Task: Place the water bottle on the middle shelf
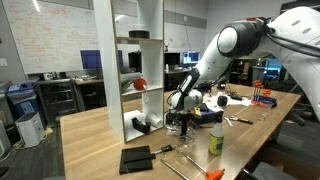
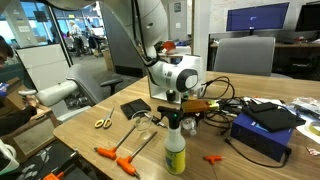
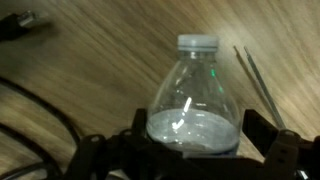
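Note:
The water bottle is clear with a white cap and a little water in it. In the wrist view it lies between my two black fingers, cap pointing away, over the wooden table. My gripper is open, with the bottle between its fingers. In both exterior views the gripper is low over the table among cables. The middle shelf is a white board in the tall white shelving unit, behind and beside the gripper, with a red object on it.
A bottle with a yellow label stands near the gripper. A black pad, yellow-handled scissors, an orange-handled tool, black cables and a blue box lie on the table. A thin metal tool shaft lies beside the bottle.

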Tool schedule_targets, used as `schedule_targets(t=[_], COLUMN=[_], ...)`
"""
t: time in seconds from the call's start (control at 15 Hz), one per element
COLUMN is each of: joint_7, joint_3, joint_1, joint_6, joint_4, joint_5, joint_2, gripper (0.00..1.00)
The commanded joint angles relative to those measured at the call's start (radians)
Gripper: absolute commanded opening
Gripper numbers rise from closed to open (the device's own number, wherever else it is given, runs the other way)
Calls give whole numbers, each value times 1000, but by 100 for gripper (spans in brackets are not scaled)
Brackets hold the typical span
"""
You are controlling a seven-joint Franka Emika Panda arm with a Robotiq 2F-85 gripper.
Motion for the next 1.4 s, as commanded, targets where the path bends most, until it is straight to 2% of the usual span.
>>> schedule_targets(t=[0.0, 0.07, 0.13, 0.33, 0.53, 0.73, 0.93, 1.33], joint_7=[-19, -21, -21, -13, 4, 21, 55, 213], joint_3=[29, 29, 29, 28, 21, 14, 8, -4], joint_1=[-32, -34, -35, -34, -25, -13, 2, 51], joint_6=[-16, -16, -19, -44, -76, -124, -185, -341], joint_4=[36, 42, 41, 27, -2, -58, -126, -225], joint_5=[-1, -3, -5, -5, -7, -7, -2, 10], joint_2=[52, 54, 47, 18, -40, -130, -256, -543], gripper=[75, 73, 65, 34, 11, 15, 10, 12])
